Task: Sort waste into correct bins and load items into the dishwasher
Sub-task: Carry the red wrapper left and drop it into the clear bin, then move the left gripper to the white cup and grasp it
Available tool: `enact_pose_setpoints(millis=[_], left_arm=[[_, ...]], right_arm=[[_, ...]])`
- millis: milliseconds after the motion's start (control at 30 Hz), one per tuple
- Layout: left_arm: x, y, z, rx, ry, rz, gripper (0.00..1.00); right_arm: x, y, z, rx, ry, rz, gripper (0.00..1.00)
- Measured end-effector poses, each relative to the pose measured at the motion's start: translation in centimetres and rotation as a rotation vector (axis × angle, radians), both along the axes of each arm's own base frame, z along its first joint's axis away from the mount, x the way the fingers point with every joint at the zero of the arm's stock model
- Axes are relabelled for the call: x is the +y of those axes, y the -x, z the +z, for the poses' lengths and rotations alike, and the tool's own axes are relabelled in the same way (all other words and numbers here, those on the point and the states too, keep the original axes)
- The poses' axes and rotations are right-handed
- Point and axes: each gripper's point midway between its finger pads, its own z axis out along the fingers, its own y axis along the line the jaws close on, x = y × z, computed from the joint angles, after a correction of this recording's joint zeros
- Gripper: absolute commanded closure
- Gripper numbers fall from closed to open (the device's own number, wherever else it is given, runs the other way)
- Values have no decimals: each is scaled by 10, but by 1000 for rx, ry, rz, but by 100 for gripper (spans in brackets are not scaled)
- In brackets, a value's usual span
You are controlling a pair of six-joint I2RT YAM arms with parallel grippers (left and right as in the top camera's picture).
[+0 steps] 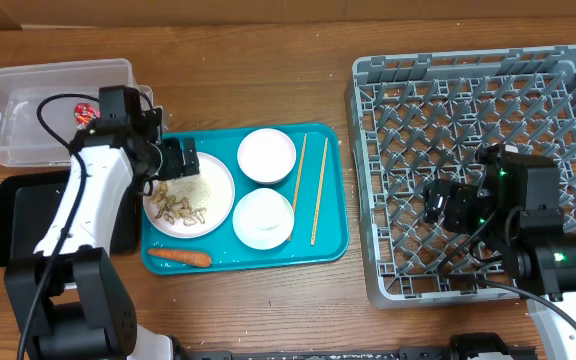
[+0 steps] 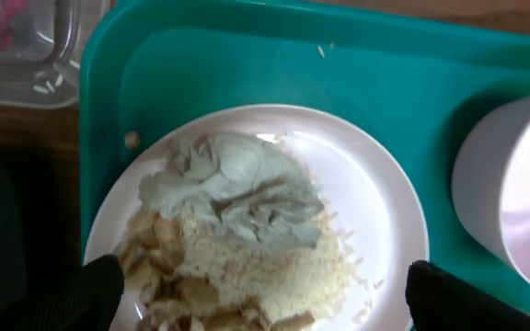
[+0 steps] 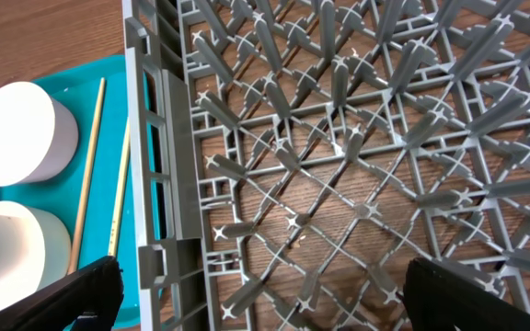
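Left pincer (image 2: 265, 290) held apart above crumpled paper (image 2: 237, 188) on plate (image 2: 375, 202): light, soft, best pinched at raised crest.

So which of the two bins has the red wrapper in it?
The clear plastic tub at the far left: the red wrapper lies inside it. The black tray next to it shows none on its visible part.

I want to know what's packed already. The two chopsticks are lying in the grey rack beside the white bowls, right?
Not quite. The chopsticks lie on the teal tray, beside the white bowls, not in the grey rack. The overhead view shows it.
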Motion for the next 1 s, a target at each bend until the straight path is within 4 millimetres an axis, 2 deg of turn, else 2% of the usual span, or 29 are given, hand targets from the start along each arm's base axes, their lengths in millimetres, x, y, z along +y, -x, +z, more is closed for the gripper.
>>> enact_pose_setpoints(millis=[167,300,367,600,767,800,1000], left_arm=[[-1,1,-14,-11,-9,4,0],[-10,-2,-16,-31,-14,-18,12],[-14,-6,-16,-46,-13,-26,14],[-17,-12,-34,-27,-10,-29,40],[-17,-8,-50,18,-9,-25,92],[-17,-8,-50,20,-9,-24,96],[-17,2,-49,70,-10,-23,96]], right_arm=[[0,0,0,1,-1,-2,0],[0,0,0,2,-2,-3,0],[0,0,0,2,-2,-3,0],[0,2,-2,12,-1,-3,0],[0,3,-2,13,-1,-3,0],[0,2,-2,13,-1,-4,0],[0,3,-2,15,-2,-3,0]])
